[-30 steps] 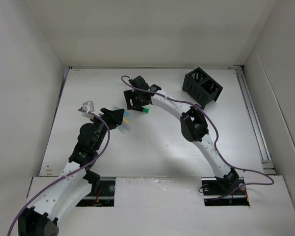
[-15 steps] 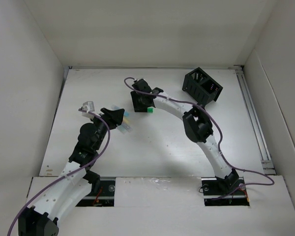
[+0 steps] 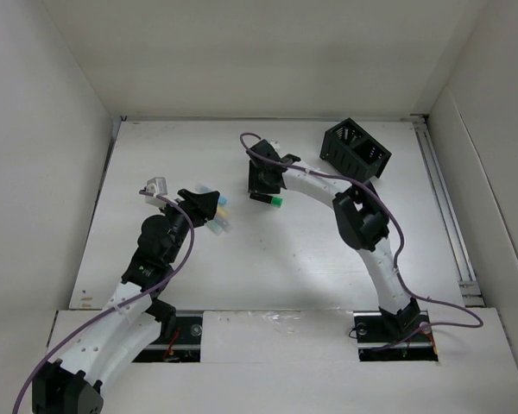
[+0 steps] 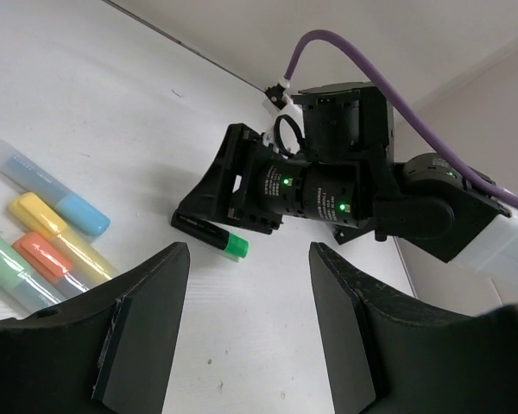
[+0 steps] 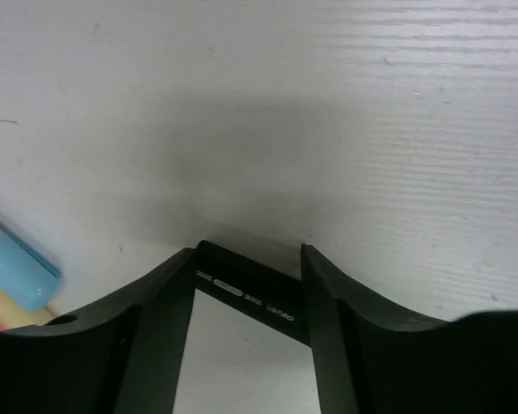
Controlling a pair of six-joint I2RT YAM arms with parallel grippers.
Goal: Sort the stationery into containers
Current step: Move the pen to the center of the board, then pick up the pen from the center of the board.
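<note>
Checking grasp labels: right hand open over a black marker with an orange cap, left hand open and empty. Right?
No, the cap is green, per the left wrist view. Right hand open over a black marker with a green cap, left hand open and empty.

Green-capped black marker (image 3: 271,200) at the right hand's (image 3: 262,181) tip, mesh organizer (image 3: 356,152) well apart, farther right.

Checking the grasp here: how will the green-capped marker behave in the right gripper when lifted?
Probably stiff and light: the marker is a short plastic barrel. Its smooth round body might twist or slip, if the right gripper pinches it at one narrow spot. Set down on the table, it could roll.
</note>
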